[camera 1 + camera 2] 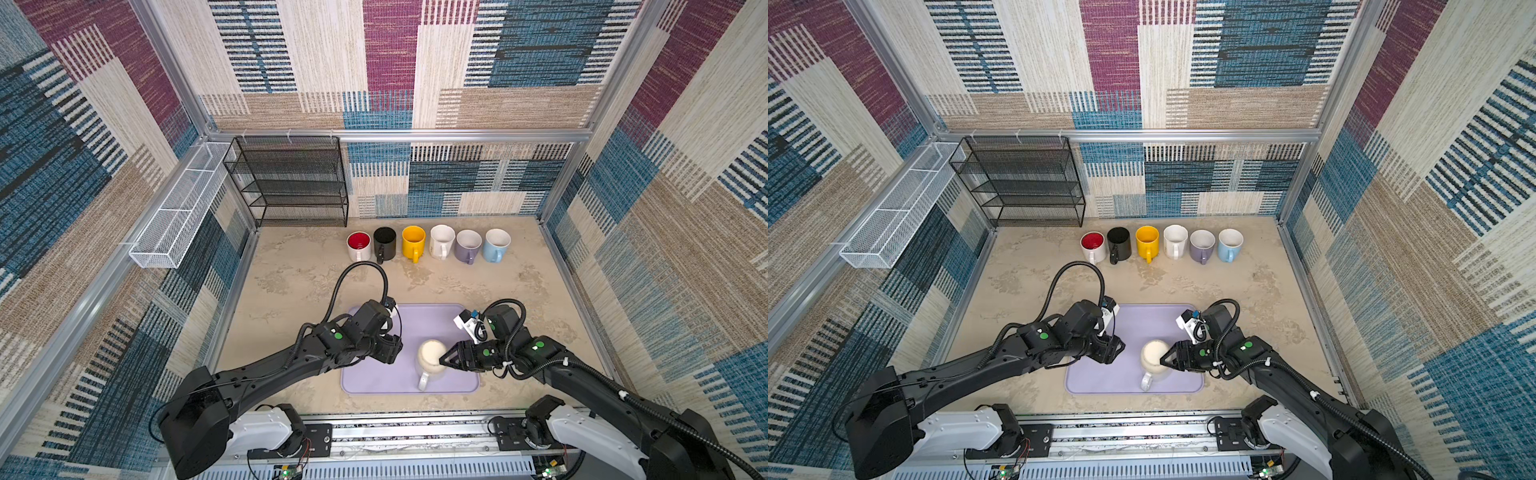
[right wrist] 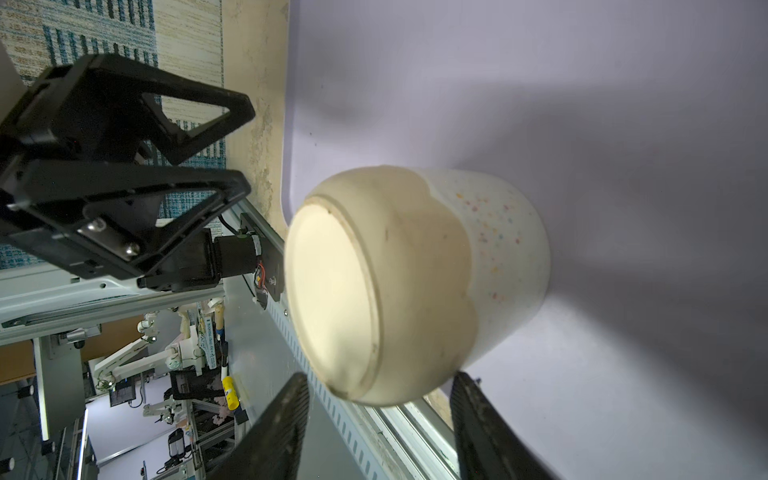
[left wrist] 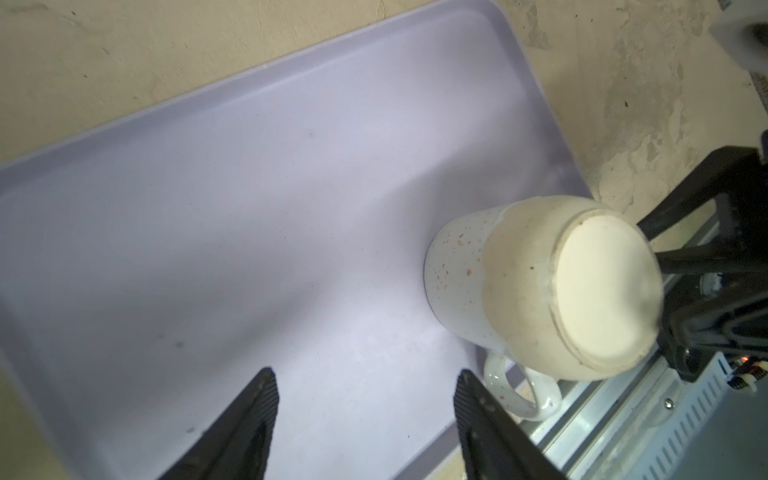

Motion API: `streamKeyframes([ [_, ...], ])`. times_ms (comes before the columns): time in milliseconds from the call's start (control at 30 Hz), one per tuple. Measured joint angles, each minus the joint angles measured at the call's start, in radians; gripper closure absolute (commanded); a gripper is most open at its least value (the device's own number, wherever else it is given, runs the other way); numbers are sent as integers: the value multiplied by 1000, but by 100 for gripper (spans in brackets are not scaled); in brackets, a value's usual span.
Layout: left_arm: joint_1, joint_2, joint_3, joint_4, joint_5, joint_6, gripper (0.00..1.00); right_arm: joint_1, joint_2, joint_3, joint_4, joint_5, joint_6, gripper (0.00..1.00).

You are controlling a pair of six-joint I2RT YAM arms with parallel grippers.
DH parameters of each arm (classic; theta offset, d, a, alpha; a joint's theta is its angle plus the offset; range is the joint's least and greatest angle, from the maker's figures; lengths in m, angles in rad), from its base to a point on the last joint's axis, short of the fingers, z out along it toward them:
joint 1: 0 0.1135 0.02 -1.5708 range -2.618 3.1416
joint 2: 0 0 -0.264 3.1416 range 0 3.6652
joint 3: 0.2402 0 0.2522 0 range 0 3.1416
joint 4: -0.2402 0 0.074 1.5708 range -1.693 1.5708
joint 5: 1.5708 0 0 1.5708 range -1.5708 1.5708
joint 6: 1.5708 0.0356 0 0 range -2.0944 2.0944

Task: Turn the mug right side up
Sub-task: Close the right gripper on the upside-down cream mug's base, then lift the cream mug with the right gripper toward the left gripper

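**Room on the left, crowding at the mug**

The tray (image 1: 417, 324) lay bare across its far and left parts, though the left gripper (image 3: 365, 384) hung open-jawed above its left side. The upturned mug (image 1: 432, 356) blocked the near-right part. The right gripper (image 2: 381, 376) crowded the mug's right side, jaws apart, possibly touching. Bare table separated the tray from the far row of mugs (image 1: 428, 245).

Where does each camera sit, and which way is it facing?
Top views: high behind the arms, looking down over the table; both arms show, left tool and right tool flanking the upside-down mug on the lavender tray.
Left wrist: on the left arm, looking past its fingertips across the tray.
Right wrist: on the right arm, looking past its fingertips at the mug's base.
Shared: both wrist views show the mug and opposite tool.
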Motion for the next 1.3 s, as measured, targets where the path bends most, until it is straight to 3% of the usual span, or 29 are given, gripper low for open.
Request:
streamKeyframes([
  [733, -46, 111, 26, 17, -45, -50, 33, 26, 179, 69, 146, 66, -14, 56],
  [1000, -47, 142, 34, -23, -81, -56, 33, 35, 315, 146, 246, 107, -50, 58],
  [1300, -46, 184, 72, 55, -96, -56, 33, 40, 509, 289, 332, 103, -134, 61],
])
